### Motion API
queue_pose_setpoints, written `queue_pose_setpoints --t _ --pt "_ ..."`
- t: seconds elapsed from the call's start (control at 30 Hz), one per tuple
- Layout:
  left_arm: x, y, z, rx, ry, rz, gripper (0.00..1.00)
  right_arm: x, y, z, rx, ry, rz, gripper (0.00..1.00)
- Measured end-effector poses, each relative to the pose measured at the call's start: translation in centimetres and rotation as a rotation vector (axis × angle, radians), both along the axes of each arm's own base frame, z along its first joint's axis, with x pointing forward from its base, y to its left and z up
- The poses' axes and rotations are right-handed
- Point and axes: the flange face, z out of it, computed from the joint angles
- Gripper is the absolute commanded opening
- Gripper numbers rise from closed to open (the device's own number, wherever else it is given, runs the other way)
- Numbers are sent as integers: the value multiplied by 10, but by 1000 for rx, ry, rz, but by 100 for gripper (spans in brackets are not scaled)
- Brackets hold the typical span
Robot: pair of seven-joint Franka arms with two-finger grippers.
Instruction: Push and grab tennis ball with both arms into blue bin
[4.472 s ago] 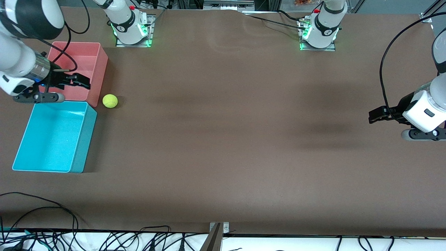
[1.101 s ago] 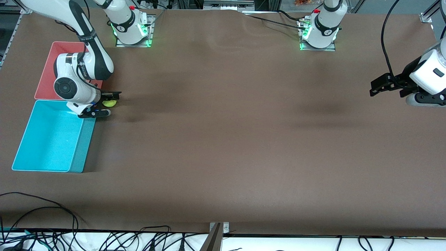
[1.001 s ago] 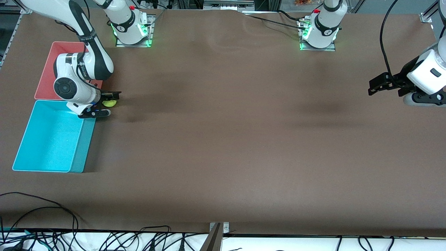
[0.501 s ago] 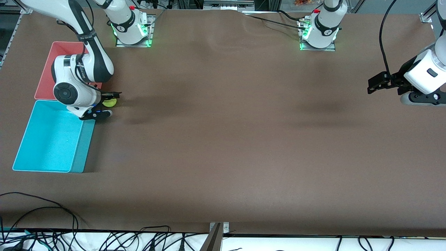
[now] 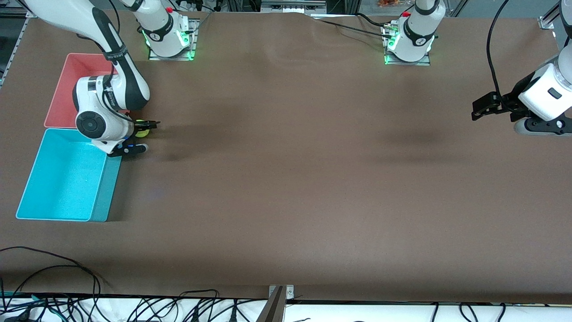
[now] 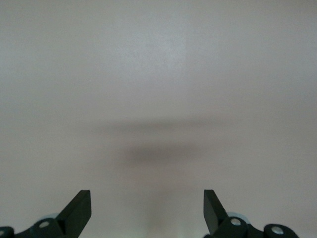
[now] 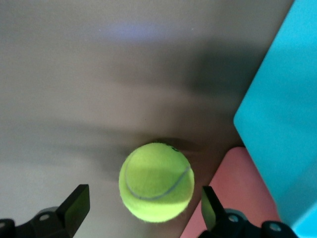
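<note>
The tennis ball (image 5: 140, 131) lies on the brown table beside the near corner of the pink bin (image 5: 67, 76), just by the blue bin (image 5: 62, 179). My right gripper (image 5: 145, 129) is low over the ball and open, with a finger on either side and gaps to it. In the right wrist view the ball (image 7: 156, 181) sits between the open fingers (image 7: 74, 208), and my right gripper (image 7: 142, 206) has not closed on it. The blue bin's wall (image 7: 282, 119) and the pink bin's edge (image 7: 237, 193) show close by. My left gripper (image 5: 480, 107) waits open over bare table at the left arm's end.
The left wrist view shows only bare table between the open fingers of my left gripper (image 6: 147, 208). The two arm bases stand along the table edge farthest from the front camera. Cables hang past the edge nearest it.
My right gripper has come down and across over the ball, which now shows less in the front view. The ball stays on the table. The left arm has hardly moved.
</note>
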Motion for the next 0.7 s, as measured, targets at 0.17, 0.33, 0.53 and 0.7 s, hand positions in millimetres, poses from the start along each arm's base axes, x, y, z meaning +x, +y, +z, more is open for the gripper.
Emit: queue_pose_setpoints --t 0.17,0.33,0.53,0.7 --pt "0 0 0 0 0 0 100 -1 0 -9 -2 11 10 100" --pt "0 0 0 0 0 0 100 -4 -2 -20 -18 30 36 100" --pt "0 0 0 0 0 0 100 -6 -3 -30 -22 46 46 57" --pt "0 0 0 0 0 0 100 -8 -4 -34 -37 56 75 35"
